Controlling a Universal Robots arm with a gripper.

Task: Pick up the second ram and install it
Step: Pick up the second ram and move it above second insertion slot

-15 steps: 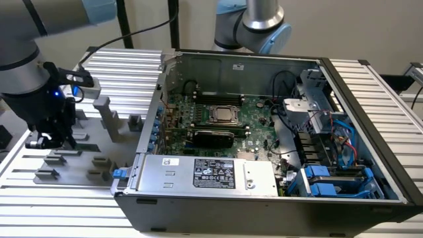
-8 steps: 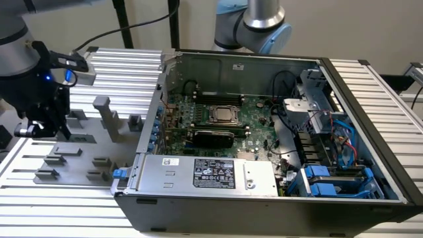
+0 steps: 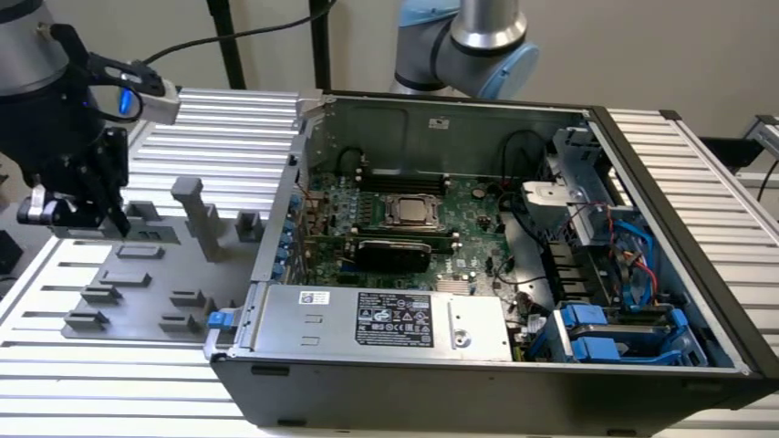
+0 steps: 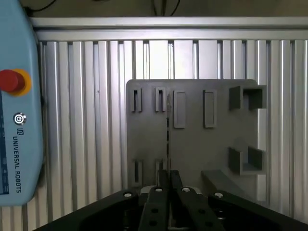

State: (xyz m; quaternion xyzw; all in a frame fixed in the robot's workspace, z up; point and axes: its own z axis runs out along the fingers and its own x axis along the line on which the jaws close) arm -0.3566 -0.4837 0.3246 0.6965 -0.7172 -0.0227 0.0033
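One gripper (image 4: 170,177) is pinching the second ram (image 4: 168,130)
Its fingers (image 4: 162,182) are clamping the thin stick, which is jutting edge-on beyond them over the grey fixture plate (image 4: 144,142), beside the computer case (image 3: 487,394).

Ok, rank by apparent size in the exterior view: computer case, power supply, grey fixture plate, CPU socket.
Largest: computer case.
Next: power supply and grey fixture plate, too alike to rank.
Smallest: CPU socket.

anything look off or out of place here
Nothing stands out. The second ram runs straight, edge-on, from between the closed fingers of the gripper, over the grey fixture plate. The open computer case shows no loose parts, spills or damage.
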